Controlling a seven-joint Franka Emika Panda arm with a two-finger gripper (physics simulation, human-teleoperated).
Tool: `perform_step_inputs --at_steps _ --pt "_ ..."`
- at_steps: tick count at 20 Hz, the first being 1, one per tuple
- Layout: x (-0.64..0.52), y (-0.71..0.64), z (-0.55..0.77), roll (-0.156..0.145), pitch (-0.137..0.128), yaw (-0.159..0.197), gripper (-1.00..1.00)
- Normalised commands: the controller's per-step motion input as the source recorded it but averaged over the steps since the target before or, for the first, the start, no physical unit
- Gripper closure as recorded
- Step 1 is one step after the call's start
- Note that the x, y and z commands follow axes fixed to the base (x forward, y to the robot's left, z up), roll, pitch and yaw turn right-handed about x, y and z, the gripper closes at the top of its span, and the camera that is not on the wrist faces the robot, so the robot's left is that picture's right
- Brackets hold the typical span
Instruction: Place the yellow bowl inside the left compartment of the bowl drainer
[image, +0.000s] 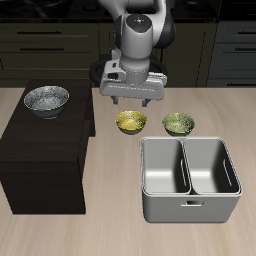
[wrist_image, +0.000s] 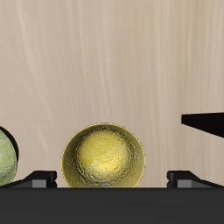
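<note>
The yellow bowl (image: 129, 122) (wrist_image: 103, 157) sits upright on the wooden table, behind the bowl drainer (image: 190, 209). The drainer is a grey metal tub with two wells and a handle slot facing the table's front edge. Its left compartment (image: 165, 168) holds nothing. My gripper (image: 131, 101) (wrist_image: 114, 179) hangs just above the yellow bowl, open, with its fingertips (wrist_image: 39, 178) spread a little narrower than the bowl and touching nothing.
A green bowl (image: 178, 123) (wrist_image: 3, 157) of the same size lies beside the yellow one. A dark cabinet (image: 45, 150) (wrist_image: 206, 122) stands on the bowl's other side, with a silver metal bowl (image: 46, 99) on top.
</note>
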Motion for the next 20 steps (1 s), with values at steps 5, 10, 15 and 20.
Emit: perform_step_inputs --at_steps 5,10,15,20 --pt "-0.17 0.15 -0.07 0.0 -0.083 0.012 -1.0" --pt "-0.07 0.12 -0.06 -0.028 -0.067 0.007 -1.0" --pt "0.07 0.06 -0.08 -0.027 -0.046 -0.03 -1.0" --pt "0.03 0.02 -0.19 -0.029 -0.01 -0.018 -1.0"
